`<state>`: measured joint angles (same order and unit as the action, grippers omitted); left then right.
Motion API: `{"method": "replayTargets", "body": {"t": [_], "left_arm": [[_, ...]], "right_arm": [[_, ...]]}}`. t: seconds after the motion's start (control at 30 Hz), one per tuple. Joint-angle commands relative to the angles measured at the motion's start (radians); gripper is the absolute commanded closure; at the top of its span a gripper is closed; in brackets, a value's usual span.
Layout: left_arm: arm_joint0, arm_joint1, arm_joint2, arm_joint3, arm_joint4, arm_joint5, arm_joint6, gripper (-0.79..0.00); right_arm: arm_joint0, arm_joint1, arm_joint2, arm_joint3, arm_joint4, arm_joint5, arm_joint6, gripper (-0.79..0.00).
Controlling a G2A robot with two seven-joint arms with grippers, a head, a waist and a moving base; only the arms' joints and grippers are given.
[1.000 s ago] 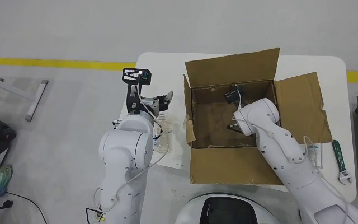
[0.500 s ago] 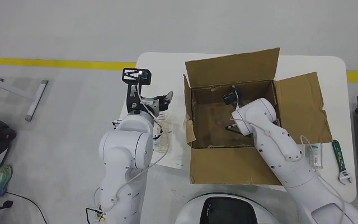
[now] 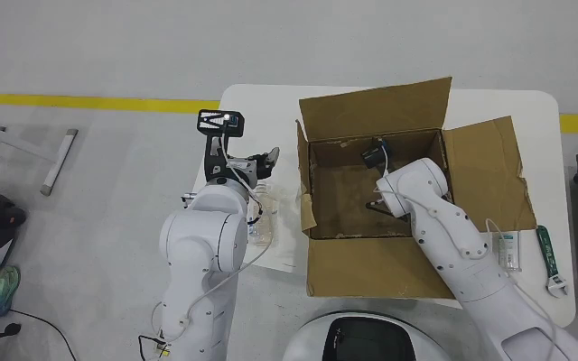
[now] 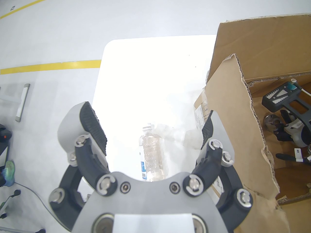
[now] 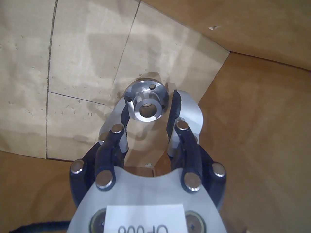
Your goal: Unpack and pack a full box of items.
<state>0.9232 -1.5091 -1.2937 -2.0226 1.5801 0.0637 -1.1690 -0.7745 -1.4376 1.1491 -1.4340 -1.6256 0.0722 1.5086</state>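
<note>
An open cardboard box (image 3: 375,110) stands on the white table (image 3: 262,108). My right gripper (image 5: 150,101) is down inside it, open, its fingers on either side of a round metal hub (image 5: 147,99) lying on the box floor. One pad touches the hub and the other stands a little off it. The left wrist view shows this gripper (image 4: 275,124) over the box's torn wall. My left gripper (image 4: 150,122) hangs open above the table beside the box, over a clear plastic bottle (image 4: 151,153) that lies on its side, with nothing between the fingers.
A crumpled clear plastic bag (image 4: 170,132) lies by the bottle against the box wall. On the table's other side, past the box's spread flap (image 3: 488,171), lie a small packet (image 3: 508,248) and a green-handled wrench (image 3: 548,262), close to the edge.
The right wrist shifted slightly to and fro inside the box. The left arm has kept still.
</note>
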Motion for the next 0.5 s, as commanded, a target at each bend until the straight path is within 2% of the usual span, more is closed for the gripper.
{"method": "replayTargets", "body": {"t": [0.0, 0.23, 0.33, 0.4, 0.47], "left_arm": [[0.000, 0.000, 0.000, 0.000, 0.000, 0.000, 0.000, -0.785], [0.000, 0.000, 0.000, 0.000, 0.000, 0.000, 0.000, -0.785], [0.000, 0.000, 0.000, 0.000, 0.000, 0.000, 0.000, -0.785], [0.000, 0.000, 0.000, 0.000, 0.000, 0.000, 0.000, -0.785], [0.000, 0.000, 0.000, 0.000, 0.000, 0.000, 0.000, -0.785]], "right_arm": [[0.000, -0.001, 0.002, 0.007, 0.003, -0.002, -0.003, -0.351], [-0.003, -0.005, 0.005, 0.012, 0.001, -0.007, -0.008, -0.206], [-0.009, -0.007, 0.008, 0.003, -0.002, -0.010, -0.007, -0.055], [-0.014, -0.007, 0.012, -0.003, -0.002, -0.013, -0.009, 0.000], [-0.019, -0.007, 0.018, -0.012, -0.003, -0.015, -0.010, 0.000]]}}
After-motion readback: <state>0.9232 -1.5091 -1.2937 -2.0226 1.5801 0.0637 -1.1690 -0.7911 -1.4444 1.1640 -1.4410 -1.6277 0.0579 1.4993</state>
